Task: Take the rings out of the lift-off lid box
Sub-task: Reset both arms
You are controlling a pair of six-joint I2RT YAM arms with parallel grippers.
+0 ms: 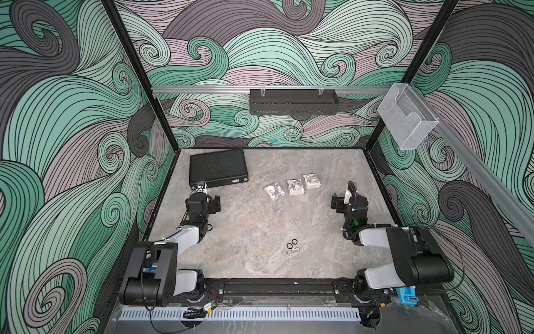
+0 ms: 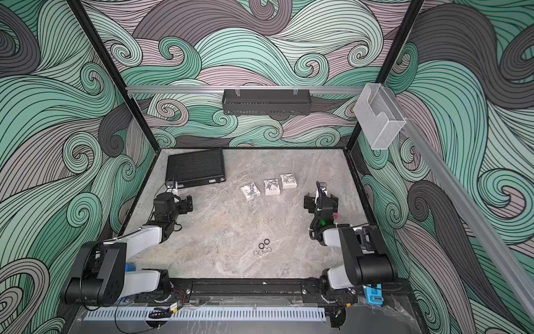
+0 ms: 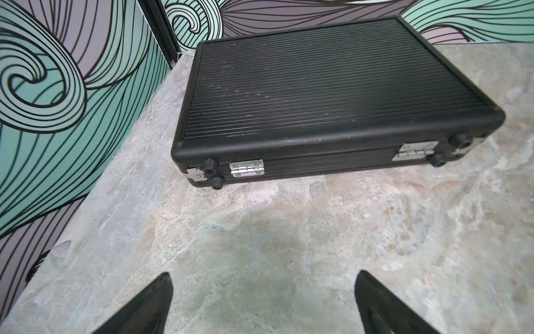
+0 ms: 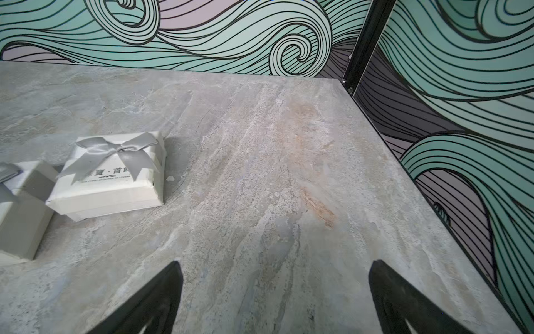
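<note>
Both top views show the rings clustered on the table, well apart from the three lidded white boxes. Left gripper and right gripper are spread and empty; the job looks done, so hold both arms clear of the cluster

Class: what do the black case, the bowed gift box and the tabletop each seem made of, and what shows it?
Black case: ribbed matte shell, plastic or coated metal; shiny steel-like hinges. Gift box: white paper-wrapped card, creased folded corners; satin-like grey bow. Tabletop: matte grey veined stone look, possibly printed laminate.
</note>
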